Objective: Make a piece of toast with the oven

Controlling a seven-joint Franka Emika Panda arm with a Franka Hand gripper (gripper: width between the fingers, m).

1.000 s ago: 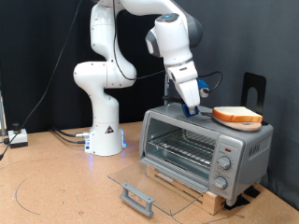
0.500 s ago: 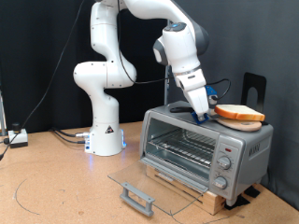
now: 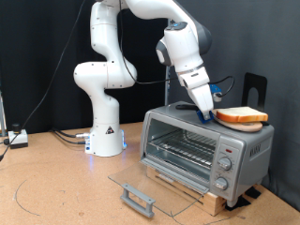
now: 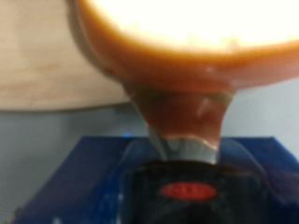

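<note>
Having reached toast (image 3: 242,116), hand (image 3: 206,116)

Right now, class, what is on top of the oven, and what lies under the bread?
On the oven sits the bread on a round wooden board, with the gripper at its edge. The bread covers most of the board.

toast (image 3: 241,116) on oven (image 3: 204,149) top — exterior view's right | pincer (image 3: 206,115) just left of it
</note>
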